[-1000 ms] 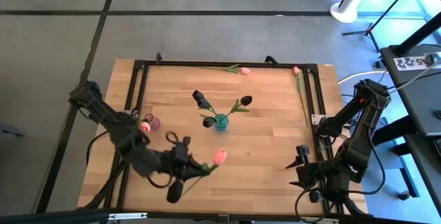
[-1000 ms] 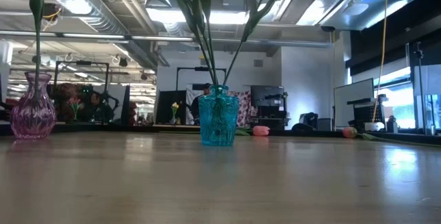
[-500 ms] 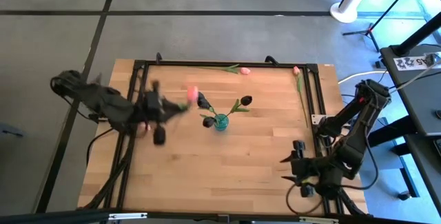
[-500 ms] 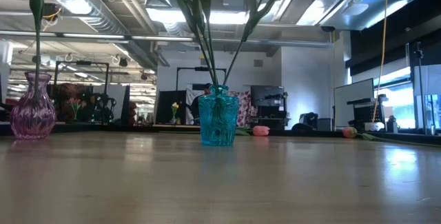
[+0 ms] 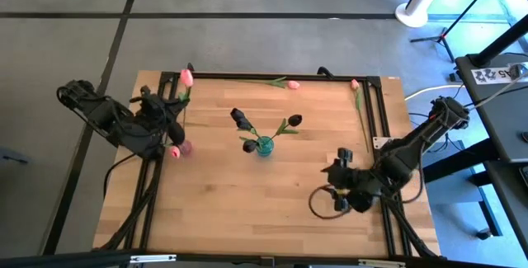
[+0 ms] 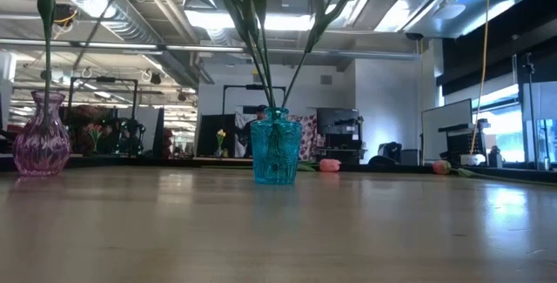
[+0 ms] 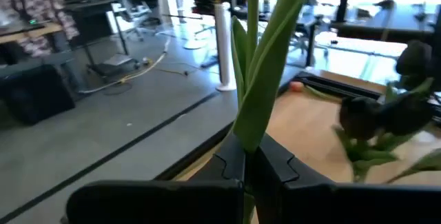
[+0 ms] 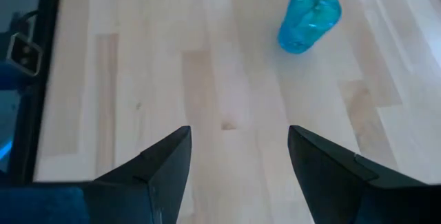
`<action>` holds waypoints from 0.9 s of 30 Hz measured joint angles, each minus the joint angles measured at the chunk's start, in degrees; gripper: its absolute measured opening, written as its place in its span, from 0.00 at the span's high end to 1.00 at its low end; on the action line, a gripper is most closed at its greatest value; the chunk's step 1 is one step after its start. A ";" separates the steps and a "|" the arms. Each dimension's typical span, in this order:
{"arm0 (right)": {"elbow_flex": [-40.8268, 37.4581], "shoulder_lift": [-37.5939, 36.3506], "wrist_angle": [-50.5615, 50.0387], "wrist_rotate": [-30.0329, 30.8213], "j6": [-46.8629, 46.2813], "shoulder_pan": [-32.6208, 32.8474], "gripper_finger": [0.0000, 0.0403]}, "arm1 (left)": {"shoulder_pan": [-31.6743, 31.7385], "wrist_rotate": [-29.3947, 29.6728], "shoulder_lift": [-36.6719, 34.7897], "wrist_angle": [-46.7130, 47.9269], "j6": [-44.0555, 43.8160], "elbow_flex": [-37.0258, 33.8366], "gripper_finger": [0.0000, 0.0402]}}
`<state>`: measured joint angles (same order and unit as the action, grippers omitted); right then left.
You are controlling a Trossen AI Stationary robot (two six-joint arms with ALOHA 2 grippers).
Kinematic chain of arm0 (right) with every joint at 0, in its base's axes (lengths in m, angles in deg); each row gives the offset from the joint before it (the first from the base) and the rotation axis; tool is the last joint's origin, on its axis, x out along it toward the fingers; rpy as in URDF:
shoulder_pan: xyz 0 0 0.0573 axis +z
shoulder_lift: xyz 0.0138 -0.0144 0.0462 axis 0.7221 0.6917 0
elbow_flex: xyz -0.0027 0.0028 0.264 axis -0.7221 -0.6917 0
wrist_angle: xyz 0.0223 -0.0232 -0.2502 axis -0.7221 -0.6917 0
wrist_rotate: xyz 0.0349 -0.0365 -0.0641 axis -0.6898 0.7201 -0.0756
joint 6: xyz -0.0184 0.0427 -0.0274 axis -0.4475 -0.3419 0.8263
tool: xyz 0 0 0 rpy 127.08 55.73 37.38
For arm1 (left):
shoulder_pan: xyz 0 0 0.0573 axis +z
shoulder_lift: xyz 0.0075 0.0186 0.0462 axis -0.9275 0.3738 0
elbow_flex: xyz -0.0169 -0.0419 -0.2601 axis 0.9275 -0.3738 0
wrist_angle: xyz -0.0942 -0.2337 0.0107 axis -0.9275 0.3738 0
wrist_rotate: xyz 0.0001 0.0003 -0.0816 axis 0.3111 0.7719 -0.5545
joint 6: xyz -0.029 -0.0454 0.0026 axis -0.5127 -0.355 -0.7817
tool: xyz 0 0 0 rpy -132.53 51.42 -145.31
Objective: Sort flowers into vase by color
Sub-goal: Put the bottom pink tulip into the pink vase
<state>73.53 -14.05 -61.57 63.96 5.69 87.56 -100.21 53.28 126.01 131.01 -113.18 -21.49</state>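
— What have you got in your left gripper [image 7: 249,172]?

— A pink tulip [image 5: 186,77]. My two dark, flat-faced fingers are clamped on its slim green stem, just under a long, smooth, blade-shaped leaf [image 7: 270,65]. From above, the head stands over the table's [image 5: 289,210] far left edge, above the black metal frame.

— And the vases?

— The purple vase [image 6: 41,135] is ribbed glass, bulbous with a narrow neck and flared lip. It stands near the left edge, close by my left gripper, with one pink tulip in it [image 5: 174,152]. The blue vase [image 6: 277,151] is a squat cut-glass tumbler in the middle of the table, holding four dark tulips [image 5: 241,119] whose stems splay outward.

— Anything loose?

— Two pink tulips: one [image 5: 291,84] lies along the far edge, another [image 5: 355,85] lies by the far right corner, stem running along the right rail.

— Your right gripper [image 8: 238,162]?

— Spread wide, nothing between its angular black fingers. It hangs over pale wood planks with faint grain, on the right side, the blue vase ahead of it.

— Any writing?

— A white label [image 5: 493,75] on the dark bench beyond the table; I cannot read it.
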 joint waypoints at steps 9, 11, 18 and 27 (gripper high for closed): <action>0.00 0.00 0.19 -2.03 0.57 -4.75 0.40 | -0.94 -0.52 -6.35 1.61 -4.00 -7.07 1.00; 0.00 0.00 0.19 -2.07 0.60 -5.62 0.40 | -0.95 -1.24 -7.31 1.56 -4.46 -7.03 1.00; 0.00 0.00 0.18 -2.53 0.62 -8.67 0.40 | -0.98 -4.39 -10.48 2.68 -1.93 -6.98 0.99; 0.00 0.00 0.23 0.51 2.04 -9.25 0.40 | -1.02 -5.43 -11.02 2.45 -3.51 -10.83 0.99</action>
<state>73.53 -14.05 -61.34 64.47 7.73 78.31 -101.24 47.86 114.99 133.45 -116.70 -32.32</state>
